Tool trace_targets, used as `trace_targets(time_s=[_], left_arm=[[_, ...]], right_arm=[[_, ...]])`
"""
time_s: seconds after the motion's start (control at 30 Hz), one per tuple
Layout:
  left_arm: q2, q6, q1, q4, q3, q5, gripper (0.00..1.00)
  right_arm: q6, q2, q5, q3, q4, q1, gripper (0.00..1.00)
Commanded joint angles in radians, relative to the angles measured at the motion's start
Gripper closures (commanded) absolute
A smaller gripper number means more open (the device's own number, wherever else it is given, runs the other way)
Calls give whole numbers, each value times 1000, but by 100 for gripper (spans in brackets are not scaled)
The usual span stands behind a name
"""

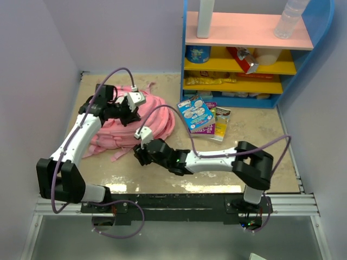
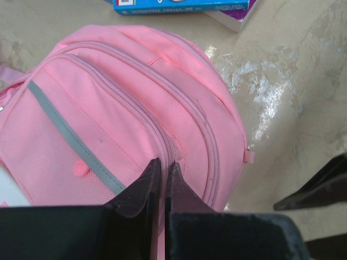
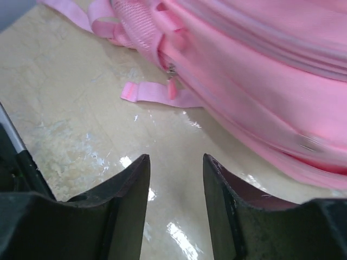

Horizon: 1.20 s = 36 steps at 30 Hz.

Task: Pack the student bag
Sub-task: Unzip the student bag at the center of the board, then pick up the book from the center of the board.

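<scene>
Two grippers, left (image 2: pixel 161 163) pinching bag (image 2: pixel 108 97), right (image 3: pixel 174 160) parted

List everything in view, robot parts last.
student bag: one, pink, lying on the table left of centre
books: about three, blue on top, purple beneath, right of the bag
shelf unit: one, blue frame, pink and yellow boards, back right
bottle: one, clear, top shelf
tub: one, blue, yellow shelf
table: one, beige
left gripper: black, jaws nearly closed over the bag's zipper
right gripper: black, open, above the table at the bag's near edge
</scene>
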State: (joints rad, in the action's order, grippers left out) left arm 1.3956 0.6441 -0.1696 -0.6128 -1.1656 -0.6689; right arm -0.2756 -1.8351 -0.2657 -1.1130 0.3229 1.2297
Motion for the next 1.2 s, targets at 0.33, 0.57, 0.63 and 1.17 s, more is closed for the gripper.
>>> trace_targets(time_s=[0.33, 0.57, 0.63, 1.17], left_arm=[[-124, 310, 147, -252, -11, -112, 100], [-67, 267, 147, -248, -12, -64, 96], [-52, 256, 147, -257, -28, -34, 77], [202, -86, -251, 2, -381, 113, 0]], right_arm=[[-158, 303, -161, 119, -117, -318, 59], [-208, 315, -144, 44, -358, -585, 40], [-212, 323, -129, 50, -360, -669, 39], [-295, 237, -33, 70, -392, -868, 36]])
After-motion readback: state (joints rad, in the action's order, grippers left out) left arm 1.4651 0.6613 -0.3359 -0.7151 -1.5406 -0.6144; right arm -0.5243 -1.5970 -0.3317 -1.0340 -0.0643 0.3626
